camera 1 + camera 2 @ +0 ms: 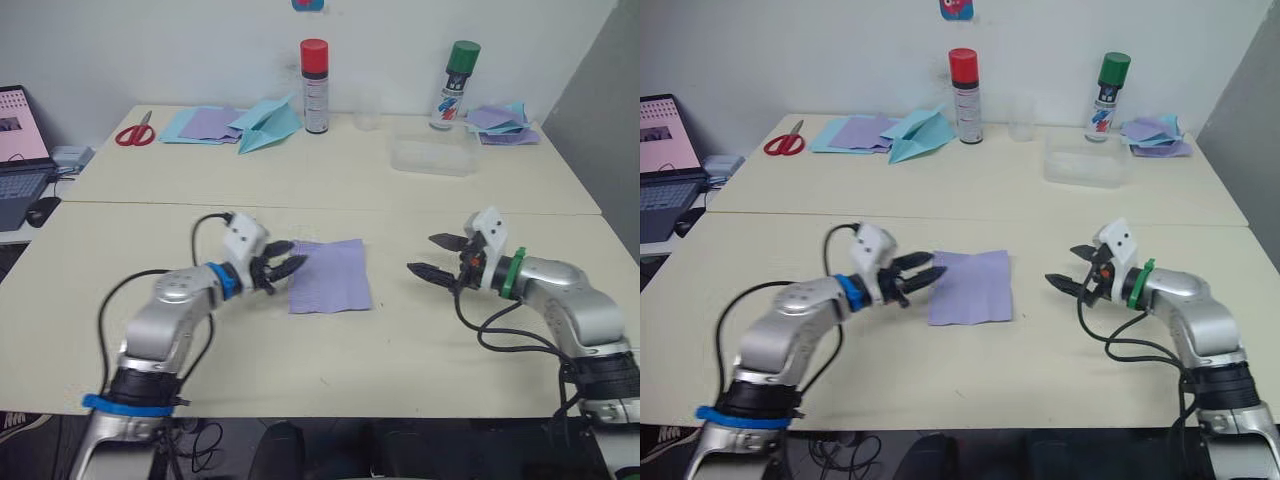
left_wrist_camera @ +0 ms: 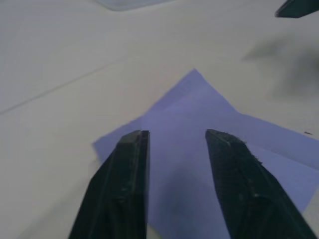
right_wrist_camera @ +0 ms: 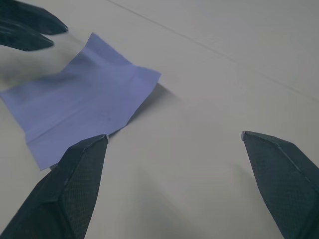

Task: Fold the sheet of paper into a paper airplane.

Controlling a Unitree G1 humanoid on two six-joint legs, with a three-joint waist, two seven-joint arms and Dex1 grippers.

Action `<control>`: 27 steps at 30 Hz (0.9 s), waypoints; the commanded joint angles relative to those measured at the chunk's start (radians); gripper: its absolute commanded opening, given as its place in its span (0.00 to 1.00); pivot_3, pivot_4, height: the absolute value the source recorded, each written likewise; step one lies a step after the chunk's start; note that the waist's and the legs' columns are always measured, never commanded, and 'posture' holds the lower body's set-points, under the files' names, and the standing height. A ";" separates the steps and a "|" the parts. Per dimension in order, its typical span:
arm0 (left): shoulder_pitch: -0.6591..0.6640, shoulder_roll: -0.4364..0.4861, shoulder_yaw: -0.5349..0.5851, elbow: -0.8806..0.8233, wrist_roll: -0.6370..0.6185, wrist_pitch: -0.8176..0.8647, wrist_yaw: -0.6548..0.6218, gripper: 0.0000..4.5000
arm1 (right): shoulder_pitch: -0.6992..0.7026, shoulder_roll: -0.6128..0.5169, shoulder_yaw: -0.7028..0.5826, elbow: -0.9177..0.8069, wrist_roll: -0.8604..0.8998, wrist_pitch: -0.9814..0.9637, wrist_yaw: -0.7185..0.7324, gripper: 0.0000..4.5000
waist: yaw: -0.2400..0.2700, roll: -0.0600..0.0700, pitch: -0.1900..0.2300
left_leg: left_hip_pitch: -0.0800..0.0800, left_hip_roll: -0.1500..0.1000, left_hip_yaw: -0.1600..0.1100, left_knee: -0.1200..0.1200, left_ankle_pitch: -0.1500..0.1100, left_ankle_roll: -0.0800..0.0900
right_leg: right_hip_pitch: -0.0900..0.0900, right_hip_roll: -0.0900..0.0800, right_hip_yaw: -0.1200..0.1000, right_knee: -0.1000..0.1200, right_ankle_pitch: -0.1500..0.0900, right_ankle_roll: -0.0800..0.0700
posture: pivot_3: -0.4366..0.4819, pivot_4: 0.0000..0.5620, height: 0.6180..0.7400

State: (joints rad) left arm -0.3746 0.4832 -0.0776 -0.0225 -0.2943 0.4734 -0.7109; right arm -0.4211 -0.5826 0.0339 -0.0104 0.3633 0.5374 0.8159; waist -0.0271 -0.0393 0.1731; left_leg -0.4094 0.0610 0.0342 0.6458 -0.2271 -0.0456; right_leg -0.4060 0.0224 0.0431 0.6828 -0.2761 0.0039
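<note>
**One lavender sheet flat between two parted grippers**

On the near cream table (image 1: 420, 340), one thin lavender-purple sheet of paper (image 1: 330, 275), roughly square and creased, lay flat and unfolded. The left gripper (image 1: 282, 268) hovered at the sheet's left edge, its two black fingers (image 2: 124, 189) slightly parted over the paper, pinching nothing. The right gripper (image 1: 432, 256) waited near the sheet's right side, apart from it, its two fingers (image 3: 75, 184) spread wide and empty. Across the far table stood two spray cans, one red-capped (image 1: 315, 85) and one green-capped (image 1: 457, 83), with one pair of red scissors (image 1: 135, 132), one light-blue paper plane (image 1: 268, 124), one clear plastic tray (image 1: 434, 156), and two piles of purple and blue sheets (image 1: 205, 124) (image 1: 503, 122).
</note>
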 commanded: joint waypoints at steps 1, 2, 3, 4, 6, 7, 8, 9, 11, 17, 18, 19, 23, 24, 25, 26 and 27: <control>-0.028 -0.050 -0.037 0.080 0.073 -0.063 0.058 0.13 | -0.034 0.030 0.022 0.008 -0.041 -0.054 -0.023 1.00 | -0.001 0.000 0.000 | 0.000 0.000 0.000 0.000 0.000 0.000 | 0.000 0.000 0.000 0.000 0.000 0.000 | 0.48 0.27 1.00; -0.028 -0.059 -0.045 0.096 0.086 -0.072 0.062 0.06 | -0.034 0.038 0.026 0.012 -0.048 -0.059 -0.025 1.00 | -0.002 0.000 0.000 | 0.000 0.000 0.000 0.000 0.000 0.000 | 0.000 0.001 0.000 0.000 0.000 0.000 | 0.48 0.27 1.00; -0.026 -0.064 -0.053 0.104 0.090 -0.069 0.055 0.01 | -0.040 0.050 0.032 0.021 -0.056 -0.063 -0.030 1.00 | -0.002 0.000 0.000 | 0.000 0.000 0.000 0.000 0.000 0.000 | 0.000 0.001 0.000 0.000 0.000 0.000 | 0.48 0.27 1.00; -0.021 -0.063 -0.063 0.108 0.095 -0.064 0.045 0.01 | -0.048 0.062 0.038 0.030 -0.065 -0.068 -0.035 1.00 | -0.003 0.000 0.000 | 0.000 0.000 0.000 0.000 0.000 0.000 | 0.000 0.002 0.000 0.000 0.000 0.000 | 0.48 0.27 1.00; -0.010 -0.054 -0.083 0.117 0.105 -0.043 0.022 0.01 | -0.065 0.080 0.051 0.054 -0.087 -0.085 -0.039 1.00 | -0.002 0.001 -0.001 | 0.000 0.000 -0.001 0.000 0.000 0.000 | 0.000 0.002 -0.001 0.000 0.000 0.000 | 0.48 0.27 1.00; -0.004 -0.043 -0.099 0.122 0.116 -0.028 0.010 0.01 | -0.074 0.088 0.057 0.071 -0.098 -0.097 -0.040 1.00 | -0.002 0.002 -0.001 | 0.000 0.000 0.000 0.000 0.000 0.000 | 0.000 0.002 -0.001 0.000 0.000 0.000 | 0.48 0.27 1.00; 0.000 -0.035 -0.111 0.129 0.127 -0.021 0.002 0.01 | -0.085 0.096 0.062 0.091 -0.108 -0.108 -0.041 1.00 | -0.002 0.002 -0.001 | 0.000 0.000 0.000 0.000 0.000 0.000 | 0.000 0.002 -0.001 0.001 0.000 0.000 | 0.48 0.27 1.00; 0.004 -0.029 -0.120 0.135 0.131 -0.012 -0.012 0.01 | -0.098 0.105 0.071 0.118 -0.124 -0.127 -0.046 1.00 | -0.002 0.003 -0.002 | 0.001 0.000 0.000 0.000 0.000 0.000 | 0.000 0.003 -0.001 0.001 0.000 0.000 | 0.48 0.27 1.00; 0.007 -0.025 -0.129 0.149 0.140 -0.020 -0.025 0.01 | -0.124 0.124 0.091 0.178 -0.159 -0.170 -0.050 1.00 | -0.002 0.004 -0.003 | 0.002 0.000 0.000 0.000 0.000 0.000 | 0.001 0.003 0.000 0.001 0.000 0.000 | 0.48 0.27 1.00; -0.003 -0.027 -0.121 0.197 0.157 -0.052 -0.033 0.00 | -0.186 0.159 0.166 0.354 -0.275 -0.326 -0.034 0.63 | -0.003 0.005 -0.005 | 0.004 0.000 0.001 0.000 0.000 0.000 | 0.002 0.003 0.001 0.002 0.000 0.000 | 0.48 0.27 1.00; -0.002 -0.026 -0.120 0.199 0.157 -0.055 -0.035 0.00 | -0.191 0.160 0.183 0.375 -0.296 -0.352 -0.029 0.55 | -0.003 0.005 -0.005 | 0.004 0.000 0.001 0.000 0.000 0.000 | 0.002 0.003 0.001 0.002 0.000 0.000 | 0.48 0.27 1.00; 0.000 -0.024 -0.118 0.202 0.157 -0.059 -0.038 0.00 | -0.196 0.169 0.197 0.398 -0.311 -0.377 -0.025 0.47 | -0.003 0.005 -0.005 | 0.004 0.000 0.001 0.000 0.000 0.000 | 0.002 0.003 0.001 0.002 0.000 0.000 | 0.48 0.27 1.00; 0.011 -0.018 -0.113 0.194 0.151 -0.055 -0.051 0.00 | -0.194 0.214 0.232 0.424 -0.316 -0.395 0.020 0.12 | -0.004 0.005 -0.005 | 0.006 0.000 0.001 0.000 0.000 0.000 | 0.002 0.004 0.003 0.005 0.000 0.000 | 0.48 0.27 1.00; 0.014 -0.016 -0.113 0.192 0.151 -0.054 -0.053 0.00 | -0.191 0.223 0.239 0.424 -0.317 -0.395 0.029 0.06 | -0.005 0.005 -0.006 | 0.007 0.000 0.001 0.000 0.000 0.000 | 0.002 0.004 0.003 0.006 0.000 0.000 | 0.48 0.27 1.00; 0.016 -0.015 -0.113 0.190 0.152 -0.053 -0.055 0.00 | -0.185 0.241 0.238 0.421 -0.307 -0.394 0.033 0.01 | -0.005 0.006 -0.006 | 0.008 0.000 0.001 0.000 0.000 0.000 | 0.002 0.004 0.003 0.007 0.000 0.000 | 0.48 0.27 1.00; 0.019 -0.014 -0.113 0.189 0.153 -0.051 -0.055 0.00 | -0.178 0.265 0.228 0.411 -0.286 -0.381 0.036 0.01 | -0.005 0.005 -0.006 | 0.008 0.000 0.001 0.000 0.000 0.000 | 0.002 0.005 0.003 0.007 0.000 0.001 | 0.48 0.27 1.00; 0.020 -0.012 -0.113 0.191 0.155 -0.052 -0.056 0.00 | -0.174 0.291 0.215 0.400 -0.261 -0.361 0.035 0.01 | -0.005 0.006 -0.006 | 0.008 0.001 0.000 0.000 0.000 0.000 | 0.002 0.006 0.003 0.008 -0.001 0.001 | 0.48 0.27 1.00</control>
State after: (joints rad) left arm -0.3907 0.4600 -0.1596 0.1322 -0.1673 0.3887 -0.7527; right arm -0.5964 -0.3138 0.2622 0.4220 0.0661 0.1676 0.8414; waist -0.0326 -0.0337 0.1673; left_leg -0.4004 0.0622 0.0344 0.6454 -0.2271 -0.0456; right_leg -0.4038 0.0289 0.0465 0.6916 -0.2771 0.0054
